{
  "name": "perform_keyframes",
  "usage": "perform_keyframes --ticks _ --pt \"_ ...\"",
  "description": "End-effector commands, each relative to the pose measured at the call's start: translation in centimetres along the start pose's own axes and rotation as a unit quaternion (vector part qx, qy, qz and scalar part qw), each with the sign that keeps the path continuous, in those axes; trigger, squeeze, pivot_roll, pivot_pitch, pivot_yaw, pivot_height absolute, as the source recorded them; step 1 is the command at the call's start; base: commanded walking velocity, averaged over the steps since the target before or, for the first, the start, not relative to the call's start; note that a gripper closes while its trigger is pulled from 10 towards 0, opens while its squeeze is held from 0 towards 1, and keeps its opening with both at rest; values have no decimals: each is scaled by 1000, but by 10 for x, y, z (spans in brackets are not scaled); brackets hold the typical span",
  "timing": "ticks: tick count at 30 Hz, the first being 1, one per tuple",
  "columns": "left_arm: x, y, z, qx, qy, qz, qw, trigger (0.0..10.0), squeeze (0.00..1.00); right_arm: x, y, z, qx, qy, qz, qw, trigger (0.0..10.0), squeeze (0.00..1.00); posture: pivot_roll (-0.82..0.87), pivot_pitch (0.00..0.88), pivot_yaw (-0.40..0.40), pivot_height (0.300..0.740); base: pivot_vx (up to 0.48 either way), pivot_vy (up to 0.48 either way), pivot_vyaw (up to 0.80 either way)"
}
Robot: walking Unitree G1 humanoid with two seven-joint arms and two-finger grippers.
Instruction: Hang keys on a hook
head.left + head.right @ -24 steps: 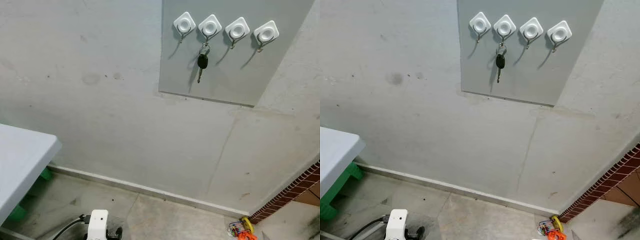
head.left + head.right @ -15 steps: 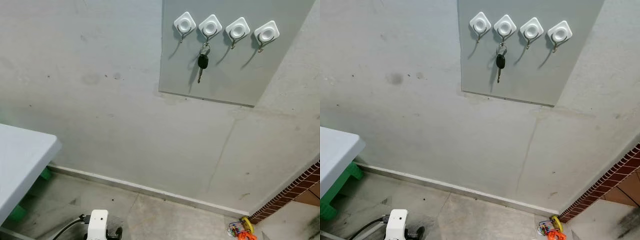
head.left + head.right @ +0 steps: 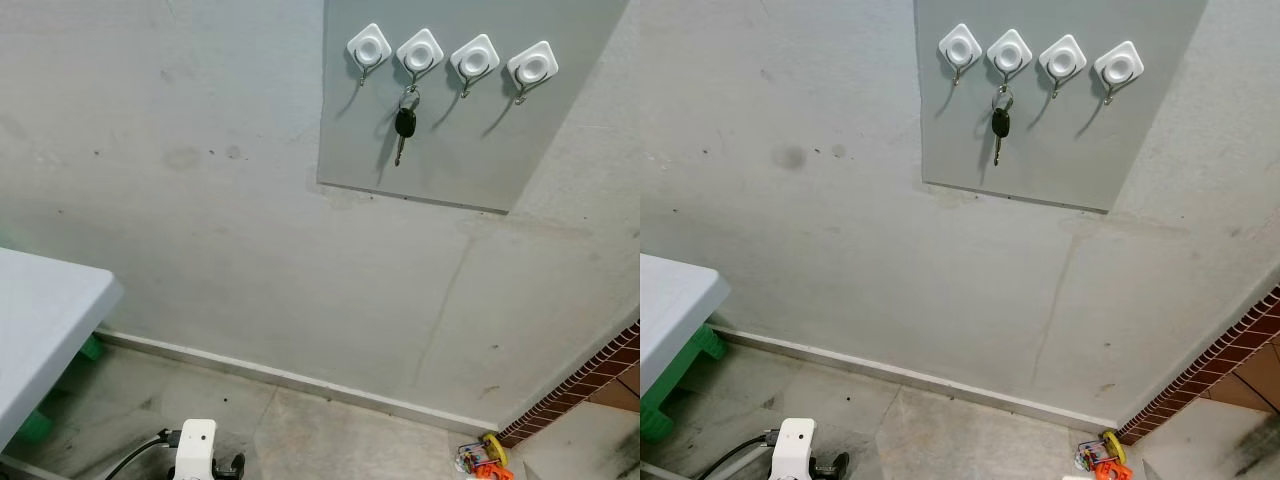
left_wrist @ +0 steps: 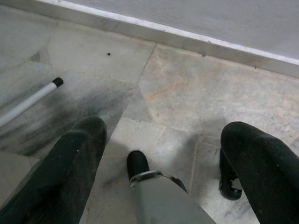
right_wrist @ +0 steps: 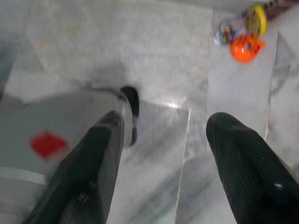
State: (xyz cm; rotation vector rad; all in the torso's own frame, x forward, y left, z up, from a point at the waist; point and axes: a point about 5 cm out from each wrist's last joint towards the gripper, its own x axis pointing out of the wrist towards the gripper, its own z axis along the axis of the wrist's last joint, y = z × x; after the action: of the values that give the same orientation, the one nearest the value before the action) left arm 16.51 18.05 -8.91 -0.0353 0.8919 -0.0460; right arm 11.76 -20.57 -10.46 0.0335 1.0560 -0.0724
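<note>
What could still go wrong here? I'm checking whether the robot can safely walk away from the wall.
1. The keys hang from the second hook by a small ring; if it sits near the hook's tip, a bump to the grey panel might drop them.
2. A white pole and toys lie on the floor near the robot's feet; stepping forward could catch them.
3. The table corner is close on the left; turning might clip it.

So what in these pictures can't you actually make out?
- Keys on the second hook: too small in the eye views to count.
- Toys on the floor: blurred in the right wrist view.
- Table: cut off by the left edge.
- White device: cut off by the bottom edge.
</note>
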Motion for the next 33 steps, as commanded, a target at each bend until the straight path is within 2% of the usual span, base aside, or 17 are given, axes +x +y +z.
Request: perform_keyframes --ticks 1,4,8,33 --pt "0 1 2 6 -2 -2 1000 10000 0 2 0 10 8 -18 -1 1000 10000 0 -55 0 -7 740 0 0 0" --pt "0 2 2 4 -4 -1 1000 10000 0 5 1 27 3 -42 4 999 10000 0 -53 0 -7 740 0 0 0" --pt "0 3 3 3 -6 1 1000 10000 0 5 2 33 -1 -52 7 999 10000 0 -47 0 -9 740 0 0 0" --pt "0 4 4 -1 -10 3 1000 10000 0 5 10 30 -3 -56 16 998 10000 0 -45 0 -8 740 0 0 0"
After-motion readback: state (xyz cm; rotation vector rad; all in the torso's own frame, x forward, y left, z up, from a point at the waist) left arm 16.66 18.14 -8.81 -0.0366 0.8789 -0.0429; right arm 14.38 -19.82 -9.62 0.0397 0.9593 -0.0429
